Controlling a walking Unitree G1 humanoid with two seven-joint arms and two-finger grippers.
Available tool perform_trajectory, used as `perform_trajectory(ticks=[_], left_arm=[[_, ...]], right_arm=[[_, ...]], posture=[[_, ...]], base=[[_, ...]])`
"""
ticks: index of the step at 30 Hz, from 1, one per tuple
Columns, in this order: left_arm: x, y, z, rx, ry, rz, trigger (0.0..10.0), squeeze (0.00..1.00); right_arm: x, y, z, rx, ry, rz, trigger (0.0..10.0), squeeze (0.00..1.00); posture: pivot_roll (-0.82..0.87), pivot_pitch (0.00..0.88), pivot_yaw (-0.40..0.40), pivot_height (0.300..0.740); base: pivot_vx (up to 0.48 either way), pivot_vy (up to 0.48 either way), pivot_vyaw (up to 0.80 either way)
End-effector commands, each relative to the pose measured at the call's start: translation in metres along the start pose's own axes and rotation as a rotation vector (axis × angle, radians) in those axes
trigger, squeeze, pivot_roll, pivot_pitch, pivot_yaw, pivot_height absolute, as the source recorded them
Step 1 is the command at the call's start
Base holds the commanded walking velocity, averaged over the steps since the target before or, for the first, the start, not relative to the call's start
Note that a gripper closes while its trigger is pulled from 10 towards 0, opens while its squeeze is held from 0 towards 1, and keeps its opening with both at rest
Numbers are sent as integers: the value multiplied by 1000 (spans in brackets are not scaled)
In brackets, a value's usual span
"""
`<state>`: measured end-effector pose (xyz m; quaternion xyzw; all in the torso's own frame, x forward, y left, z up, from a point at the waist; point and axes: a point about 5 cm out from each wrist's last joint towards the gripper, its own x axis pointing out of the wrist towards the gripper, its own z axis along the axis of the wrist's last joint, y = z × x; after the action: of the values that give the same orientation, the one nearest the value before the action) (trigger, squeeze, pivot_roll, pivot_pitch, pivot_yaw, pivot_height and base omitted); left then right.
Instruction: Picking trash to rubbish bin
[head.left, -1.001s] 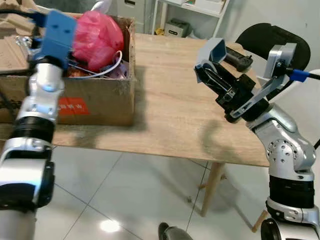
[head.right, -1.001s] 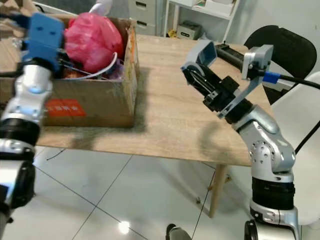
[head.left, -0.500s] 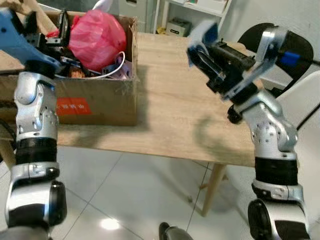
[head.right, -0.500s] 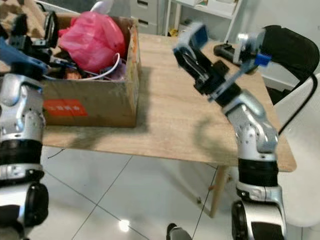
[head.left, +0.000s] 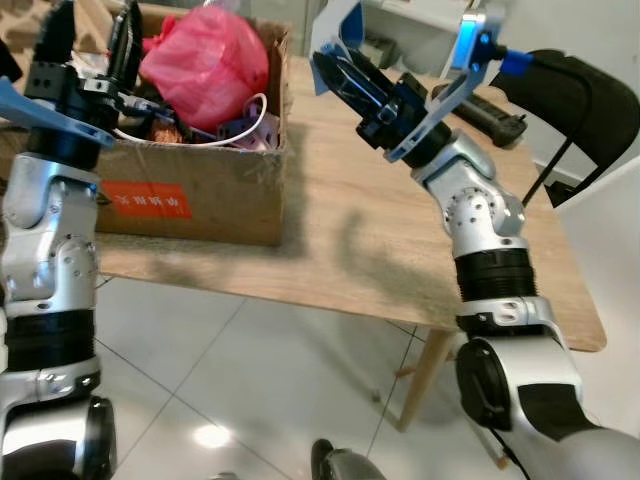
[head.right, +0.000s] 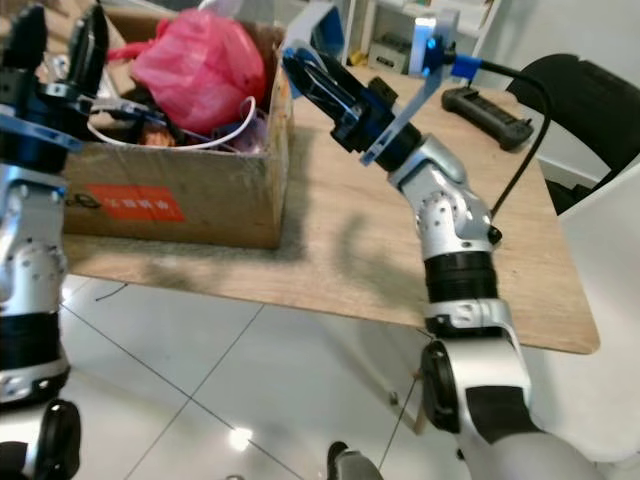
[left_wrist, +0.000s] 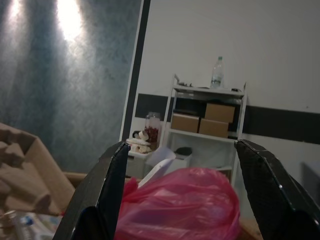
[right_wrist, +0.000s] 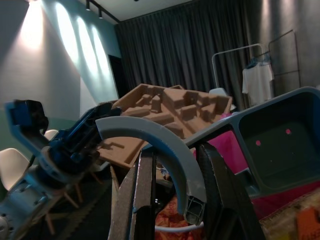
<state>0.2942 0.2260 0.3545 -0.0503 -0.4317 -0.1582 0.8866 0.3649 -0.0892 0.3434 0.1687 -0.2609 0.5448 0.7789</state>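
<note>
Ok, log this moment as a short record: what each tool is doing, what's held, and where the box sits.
right tool: shut on a grey-blue plastic piece, raised beside the box's right rim
left tool: open, raised at the box's left side
cardboard box: on the wooden table, holding a pink bag and a white cable
black remote: on the table's far right

Right end effector gripping grey-blue plastic piece beside cardboard box, wooden table
</note>
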Motion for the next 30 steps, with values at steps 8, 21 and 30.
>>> perform_trajectory(ticks=[8,21,30], left_arm=[[6,-13,33,30,-29,-66,10000,0],[8,-29,39,2,-18,-89,10000,0],[7,-34,39,-9,-14,-90,10000,0]], right_arm=[[16,-7,-13,54,-10,40,10000,0],[31,0,-16,107,-28,151,10000,0],[41,2,-28,50,68,117,10000,0]], posture=[[172,335,-88,740],[167,358,-99,740],[166,357,-108,740]], base=[[0,0,0],[0,0,0],[0,0,0]])
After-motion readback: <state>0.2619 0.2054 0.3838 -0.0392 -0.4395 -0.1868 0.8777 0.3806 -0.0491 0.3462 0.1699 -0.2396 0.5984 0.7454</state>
